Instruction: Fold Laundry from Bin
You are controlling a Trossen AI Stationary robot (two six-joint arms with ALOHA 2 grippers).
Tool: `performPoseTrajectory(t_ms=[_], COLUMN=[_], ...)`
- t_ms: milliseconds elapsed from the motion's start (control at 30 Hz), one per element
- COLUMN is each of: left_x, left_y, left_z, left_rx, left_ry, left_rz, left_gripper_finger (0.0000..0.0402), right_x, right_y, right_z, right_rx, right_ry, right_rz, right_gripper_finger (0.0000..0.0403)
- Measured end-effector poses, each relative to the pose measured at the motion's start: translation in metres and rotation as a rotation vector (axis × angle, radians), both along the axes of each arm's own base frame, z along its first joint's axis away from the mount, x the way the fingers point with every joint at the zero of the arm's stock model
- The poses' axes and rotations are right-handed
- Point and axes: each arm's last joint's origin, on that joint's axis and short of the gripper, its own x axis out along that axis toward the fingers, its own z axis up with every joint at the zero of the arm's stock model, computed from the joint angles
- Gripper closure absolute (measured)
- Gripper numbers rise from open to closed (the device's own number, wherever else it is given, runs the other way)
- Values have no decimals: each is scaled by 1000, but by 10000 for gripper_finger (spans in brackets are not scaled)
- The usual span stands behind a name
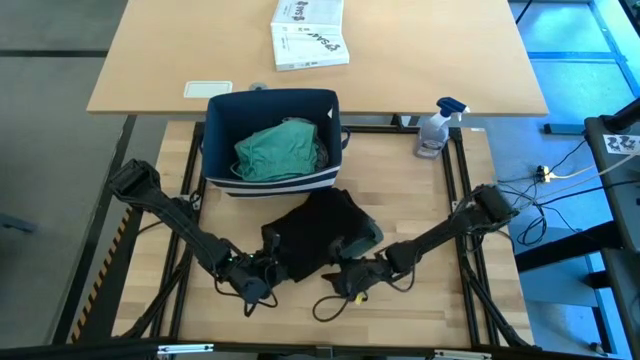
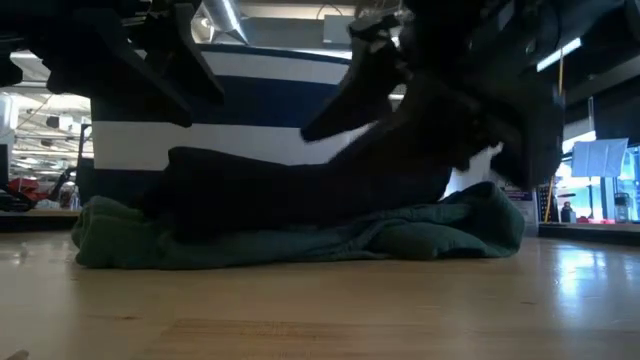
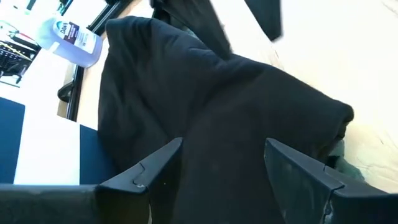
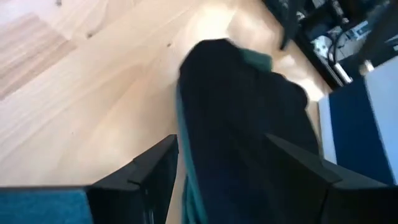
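High view first: 2 arms reach in over the wooden worktop [image 1: 420, 200], and both meet at a black garment [image 1: 315, 235] bunched in a heap just in front of the bin [image 1: 270, 185]. That navy bin with its white stripes sits at the far edge of the worktop, and a teal piece [image 1: 280, 150] lies crumpled inside it. The left tool [image 1: 262, 268] is down at the near-left edge of the black heap. The right tool [image 1: 345, 270] is at the near-right edge, close beside the left one.

Over to the left wrist view: the left tool's fingers [image 3: 146, 174] stand apart, and black cloth fills the gap between them and spreads well beyond. Whether they pinch it, I cannot tell. The right wrist view gives much the same story: 2 fingers [image 4: 149, 168] spread, with dark fabric running between them, and a green edge [image 4: 186, 180] showing along the side of the black cloth. No clear grip there either.

Low view now: an olive-green piece [image 2: 420, 235] lies flat on the worktop under the dark heap, with the striped bin wall right behind it. A spray bottle [image 1: 435, 130] stands at the far-right corner, and a white printed box [image 1: 308, 33] rests on the second table [image 1: 450, 60] beyond.
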Motion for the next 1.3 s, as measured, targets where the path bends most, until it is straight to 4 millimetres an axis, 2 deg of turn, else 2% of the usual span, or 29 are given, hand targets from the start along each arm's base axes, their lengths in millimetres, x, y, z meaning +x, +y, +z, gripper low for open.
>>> performPoseTrajectory(t_ms=[300, 433, 633, 800, 933, 1300], left_x=[0, 0, 0, 0, 0, 0], left_y=[0, 0, 0, 0, 0, 0], left_z=[0, 0, 0, 0, 0, 0], left_rx=[-2, -3, 1, -12, -22, -46], left_ry=[-4, -4, 1, -3, -5, -15], left_rz=[6, 7, 6, 15, 18, 33], left_gripper_finger=[184, 184, 184, 184, 184, 184], right_x=[25, 37, 57, 71, 74, 71], right_y=[10, 17, 20, 26, 26, 24], right_z=[-12, -12, -32, -35, -31, -34], right_rx=[-71, -110, -156, -177, -199, -243], right_ry=[6, -12, 15, -12, -34, 8], right_rz=[47, 72, 78, 46, 0, -19], right_gripper_finger=[167, 147, 112, 103, 119, 203])
